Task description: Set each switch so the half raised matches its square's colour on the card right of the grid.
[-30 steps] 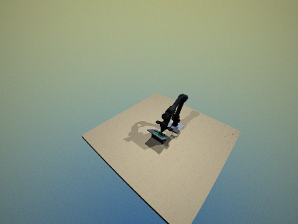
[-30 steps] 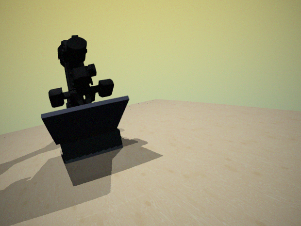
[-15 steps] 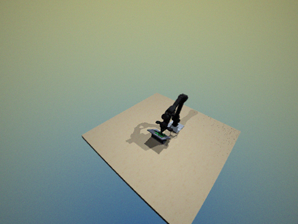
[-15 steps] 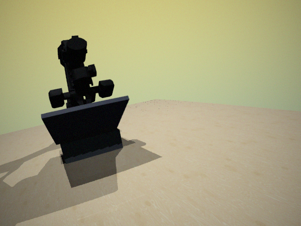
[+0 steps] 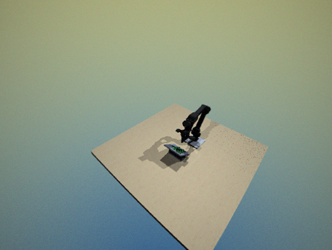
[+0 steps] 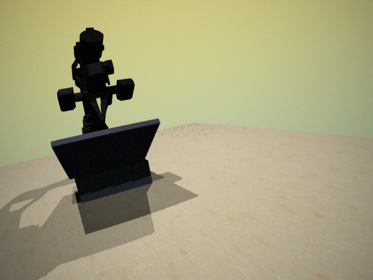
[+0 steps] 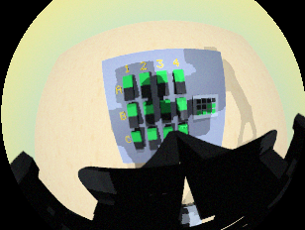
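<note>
The grey switch panel (image 5: 168,146) (image 7: 211,67) stands tilted on a stand; the exterior view shows only its dark back (image 6: 105,150). Its grid of green and dark grey rocker switches (image 7: 153,107) (image 5: 178,150) has three rows and numbered columns. The small card (image 7: 204,105) lies on the panel just right of the grid. My gripper (image 7: 176,140) (image 5: 183,140) is shut and empty. It hangs above the panel's near edge, clear of the switches. Its fingers hide part of the nearest row in the wrist view. In the exterior view the fingertips show just above the panel's top edge.
The panel stands on a tan table (image 5: 180,203) (image 6: 256,195) near the arm's base plate (image 5: 198,143). The arm (image 6: 90,75) rises behind the panel. The table's edges lie far from the panel.
</note>
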`<state>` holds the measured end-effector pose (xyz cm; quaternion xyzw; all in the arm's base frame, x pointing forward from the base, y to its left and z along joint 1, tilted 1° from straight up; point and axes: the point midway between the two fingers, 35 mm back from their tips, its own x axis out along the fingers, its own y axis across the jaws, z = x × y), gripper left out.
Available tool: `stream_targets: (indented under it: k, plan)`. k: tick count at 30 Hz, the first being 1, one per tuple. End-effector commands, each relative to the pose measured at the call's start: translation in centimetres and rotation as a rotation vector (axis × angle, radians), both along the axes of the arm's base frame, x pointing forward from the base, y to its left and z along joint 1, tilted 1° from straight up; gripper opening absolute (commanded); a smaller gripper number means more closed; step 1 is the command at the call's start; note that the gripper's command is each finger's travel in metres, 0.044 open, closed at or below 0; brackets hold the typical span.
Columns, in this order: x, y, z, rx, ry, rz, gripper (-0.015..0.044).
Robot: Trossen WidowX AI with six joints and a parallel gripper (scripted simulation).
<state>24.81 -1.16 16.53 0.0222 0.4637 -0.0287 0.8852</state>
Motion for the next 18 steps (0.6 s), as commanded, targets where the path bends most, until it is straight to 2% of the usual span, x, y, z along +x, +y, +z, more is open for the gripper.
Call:
stream_targets:
  k: [1, 5, 11, 18]
  plan:
    - [-0.4, -0.5, 0.1, 0.001, 0.015, -0.004, 0.0]
    - [-0.6, -2.4, 0.1, -0.001, 0.014, -0.004, 0.0]
    - [1.2, -2.5, -2.7, -0.003, -0.012, -0.005, 0.0]
    - [1.6, -2.5, -3.3, -0.003, -0.013, -0.005, 0.0]
